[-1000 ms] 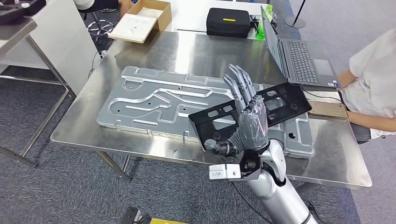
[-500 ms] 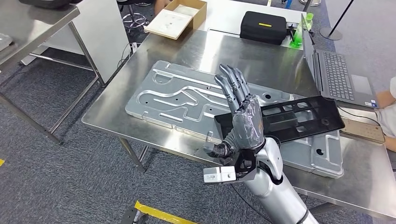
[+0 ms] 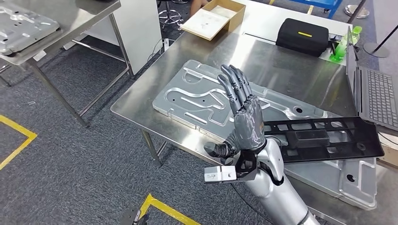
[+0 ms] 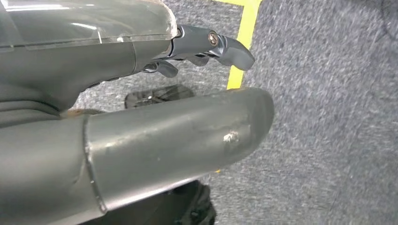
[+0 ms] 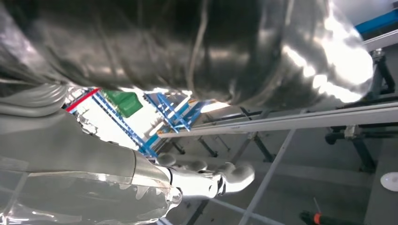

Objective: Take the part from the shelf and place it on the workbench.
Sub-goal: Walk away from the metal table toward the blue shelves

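Now black part (image 3: 324,139) flat on grey metal panel

The right hand (image 3: 244,122) hides the near end of the black part (image 3: 324,139); whether it touches that part cannot be told. At the right edge, the laptop (image 3: 375,89) is cut off
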### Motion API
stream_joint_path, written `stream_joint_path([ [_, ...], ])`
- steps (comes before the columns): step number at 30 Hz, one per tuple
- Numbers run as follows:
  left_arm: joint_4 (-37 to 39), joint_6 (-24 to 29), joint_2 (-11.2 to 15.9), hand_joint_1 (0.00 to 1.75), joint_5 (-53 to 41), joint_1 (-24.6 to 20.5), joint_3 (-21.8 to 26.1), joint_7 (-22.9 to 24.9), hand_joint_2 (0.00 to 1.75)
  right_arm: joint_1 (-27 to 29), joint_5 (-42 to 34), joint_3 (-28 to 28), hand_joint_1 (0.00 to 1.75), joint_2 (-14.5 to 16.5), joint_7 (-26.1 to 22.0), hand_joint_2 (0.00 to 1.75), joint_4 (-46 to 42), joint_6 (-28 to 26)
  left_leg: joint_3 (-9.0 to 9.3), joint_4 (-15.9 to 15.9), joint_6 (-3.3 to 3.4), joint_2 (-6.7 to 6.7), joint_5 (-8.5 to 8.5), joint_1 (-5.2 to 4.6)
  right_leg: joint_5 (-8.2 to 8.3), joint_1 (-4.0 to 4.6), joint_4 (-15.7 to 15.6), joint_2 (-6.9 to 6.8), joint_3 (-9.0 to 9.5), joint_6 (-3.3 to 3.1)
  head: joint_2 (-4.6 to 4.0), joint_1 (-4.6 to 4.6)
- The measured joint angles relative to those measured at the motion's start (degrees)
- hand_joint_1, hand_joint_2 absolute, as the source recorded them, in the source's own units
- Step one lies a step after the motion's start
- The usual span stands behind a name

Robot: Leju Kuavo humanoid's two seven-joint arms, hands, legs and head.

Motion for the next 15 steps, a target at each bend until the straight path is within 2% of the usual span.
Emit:
stream_joint_path([
  [1,0.00,0.01,0.02,0.00,0.00,0.08,0.00,-0.01,0.00,-0.05,0.00,0.02,0.00,0.01,0.01,0.00,0.01,-0.02,-0.18,0.38,-0.32,0.65,-0.35,-0.14,0.17,-0.21,-0.46,-0.70,0.33,-0.19,0.00,-0.08],
  [2,0.00,0.02,0.04,0.00,0.00,0.10,0.00,-0.02,0.00,-0.11,0.00,0.04,0.00,0.02,0.02,0.00,0.02,-0.04,-0.81,1.76,-0.60,1.95,-1.30,-0.30,0.34,-0.42,-0.92,-1.53,0.64,-0.41,0.00,-0.24],
  [4,0.00,0.03,0.05,0.00,-0.01,-0.02,0.00,-0.03,0.00,-0.11,0.00,0.07,0.00,0.02,0.07,0.00,0.05,-0.08,-3.71,7.93,-1.13,5.23,-4.70,-0.33,0.40,-0.46,-1.30,-3.22,0.93,-0.77,0.00,-0.54],
  [5,0.00,0.03,0.05,0.00,-0.01,-0.08,0.00,-0.03,0.00,-0.07,0.00,0.07,0.00,0.01,0.08,0.00,0.09,-0.10,-5.57,11.73,-1.40,6.10,-6.33,-0.16,0.33,-0.38,-1.27,-4.14,0.94,-0.86,0.00,-0.60],
  [6,0.00,0.03,0.06,0.00,-0.01,-0.07,0.00,-0.03,0.00,-0.02,0.00,0.08,0.00,-0.01,0.10,0.00,0.13,-0.10,-6.90,14.44,-1.64,6.54,-7.15,0.01,0.24,-0.33,-1.23,-4.98,0.95,-0.88,0.00,-0.60],
  [7,0.00,0.03,0.08,0.00,-0.01,-0.01,0.00,-0.02,0.00,0.02,0.00,0.08,0.00,-0.01,0.10,0.00,0.17,-0.10,-7.31,15.26,-1.85,6.80,-6.93,0.17,0.13,-0.32,-1.16,-5.77,0.96,-0.82,0.00,-0.60],
  [8,0.00,0.03,0.12,0.00,-0.01,0.07,0.00,-0.02,0.00,0.03,0.01,0.09,0.00,-0.01,0.10,0.00,0.19,-0.10,-6.53,13.82,-2.00,7.09,-5.67,0.31,-0.03,-0.34,-1.05,-6.51,1.01,-0.70,0.00,-0.61],
  [9,0.00,0.04,0.18,0.00,-0.01,0.14,0.00,-0.02,0.00,0.03,0.06,0.12,0.00,0.00,0.10,0.00,0.20,-0.10,-4.70,10.37,-2.08,7.73,-3.74,0.41,-0.24,-0.37,-0.86,-7.17,1.08,-0.51,0.00,-0.61],
  [10,0.00,0.04,0.22,0.00,-0.01,0.14,0.00,-0.01,0.00,0.02,0.16,0.16,0.00,0.01,0.10,0.00,0.20,-0.10,-2.64,6.43,-2.05,9.00,-2.28,0.35,-0.52,-0.29,-0.60,-7.79,1.12,-0.23,0.00,-0.61],
  [12,0.00,0.05,0.29,0.00,-0.01,0.13,0.00,0.05,0.00,0.01,0.52,0.34,0.00,0.00,0.14,0.00,0.20,-0.10,-0.01,1.22,-1.36,10.66,-0.80,0.08,-1.07,0.06,-0.03,-8.77,1.12,0.38,0.00,-0.55],
  [13,0.00,0.05,0.30,0.00,-0.01,0.16,0.01,0.09,0.00,0.02,0.70,0.45,0.00,-0.01,0.14,0.00,0.20,-0.11,0.18,0.62,-0.91,10.81,-0.97,-0.08,-1.23,0.27,0.10,-9.19,1.14,0.66,0.00,-0.52],
  [15,0.00,0.05,0.35,0.00,-0.01,0.32,0.01,0.14,0.00,0.02,0.90,0.63,0.00,0.00,0.15,0.00,0.20,-0.12,0.08,0.55,-0.04,9.51,-0.83,-0.09,-1.46,0.30,0.08,-9.98,1.32,1.19,0.00,-0.50],
])
